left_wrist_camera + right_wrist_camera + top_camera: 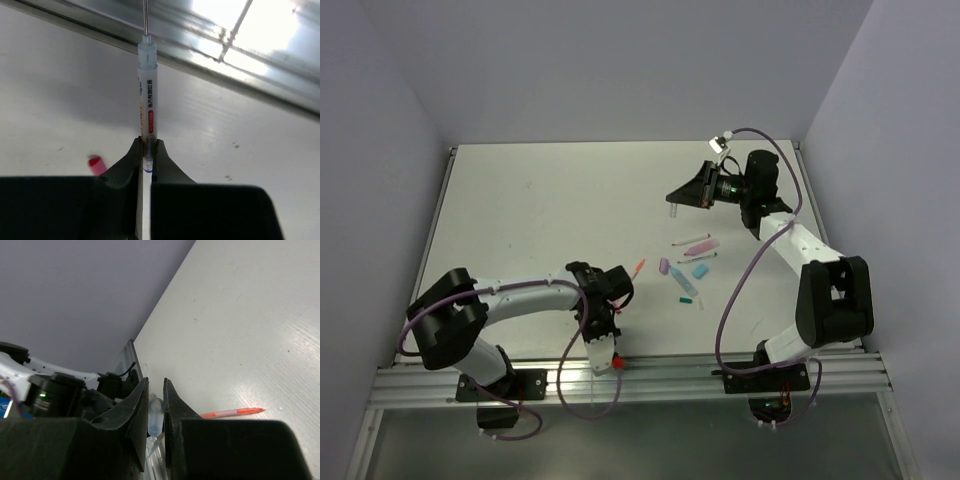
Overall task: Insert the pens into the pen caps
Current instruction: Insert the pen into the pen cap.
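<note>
Lower centre, the left gripper (pixel 148 150) clamps a whitish pen (pixel 148 90). The right gripper (pixel 156 390) pinches a pale cap (pixel 155 417), seemingly for joining them.

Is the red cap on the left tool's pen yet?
No, the red cap lies on the table beside the left tool, whose pen shows a bare tip.

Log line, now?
left end effector: shut on slim whitish plastic pen | right end effector: shut on stubby pale plastic cap | pen uncapped
</note>
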`<act>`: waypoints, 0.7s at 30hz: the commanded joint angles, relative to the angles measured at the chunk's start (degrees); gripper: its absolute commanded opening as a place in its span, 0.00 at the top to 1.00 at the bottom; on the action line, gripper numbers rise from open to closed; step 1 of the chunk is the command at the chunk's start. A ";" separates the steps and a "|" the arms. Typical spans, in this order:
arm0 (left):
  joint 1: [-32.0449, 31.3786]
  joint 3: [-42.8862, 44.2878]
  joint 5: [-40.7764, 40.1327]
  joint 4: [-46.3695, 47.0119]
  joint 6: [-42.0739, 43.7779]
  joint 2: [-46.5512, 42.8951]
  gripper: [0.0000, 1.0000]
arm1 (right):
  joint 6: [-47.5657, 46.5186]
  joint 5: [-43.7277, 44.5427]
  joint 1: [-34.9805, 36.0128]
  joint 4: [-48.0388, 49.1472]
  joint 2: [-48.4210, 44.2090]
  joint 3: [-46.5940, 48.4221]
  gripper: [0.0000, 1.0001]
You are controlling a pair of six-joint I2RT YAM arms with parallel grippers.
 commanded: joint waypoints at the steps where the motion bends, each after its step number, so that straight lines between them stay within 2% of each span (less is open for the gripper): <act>1: 1.11 15.27 17.50 -9.67 -15.54 0.60 1.00 | -3.94 1.30 -0.37 0.23 -1.51 0.33 1.00; 2: 4.60 19.44 21.58 -14.75 -23.67 1.48 1.00 | -4.82 1.39 -0.37 -1.16 -1.95 0.59 1.00; 3: 6.81 23.48 26.58 -17.06 -28.27 3.92 1.00 | -5.61 1.21 -0.46 -1.79 -2.56 0.94 1.00; 4: 12.32 31.01 34.29 -19.35 -32.23 5.51 1.00 | -6.23 1.12 -0.63 -2.14 -2.74 1.47 1.00; 5: 15.07 34.13 37.85 -21.89 -40.80 7.01 1.00 | -5.71 1.12 -0.72 -2.32 -2.83 1.65 1.00; 7: 20.95 39.84 42.00 -20.61 -55.05 10.36 1.00 | -2.74 1.04 -0.72 -1.88 -3.27 2.09 1.00; 8: 22.64 40.57 47.93 -20.34 -65.04 10.97 1.00 | -1.76 1.03 -0.46 -1.53 -3.44 2.09 1.00; 10: 26.76 39.53 54.72 -16.31 -74.51 11.25 1.00 | 1.57 1.91 0.94 1.97 -4.49 0.96 1.00; 11: 28.09 38.13 61.20 -14.03 -81.25 10.81 1.00 | 2.72 1.91 1.47 3.99 -4.41 0.77 1.00; 12: 28.97 36.20 63.61 -8.79 -86.89 8.37 0.99 | 5.25 1.65 2.17 4.53 -4.15 0.86 1.00; 13: 30.11 31.13 64.33 3.62 -92.86 6.52 1.00 | 6.58 1.65 3.40 5.23 -3.54 1.30 1.00; 14: 30.39 27.86 63.38 13.58 -109.19 4.24 1.00 | 7.90 2.00 3.76 6.02 -3.44 1.39 1.00; 15: 30.56 24.26 60.33 21.77 -116.23 -0.92 1.00 | 10.44 2.78 3.94 7.60 -3.53 1.39 1.00; 16: 30.91 17.09 58.55 38.90 -123.34 -3.50 1.00 | 11.68 4.53 3.94 8.40 -3.44 1.30 1.00; 17: 31.44 13.63 56.27 46.91 -138.90 -5.70 1.00 | 12.91 6.03 3.94 9.45 -3.62 1.04 1.00; 20: 33.46 6.22 53.18 66.60 -159.89 -7.92 1.00 | 23.61 9.21 4.55 15.75 -2.75 -1.59 1.00; 21: 33.64 5.69 52.57 68.68 -162.33 -6.96 1.00 | 29.82 9.30 4.81 20.48 -1.09 -2.30 1.00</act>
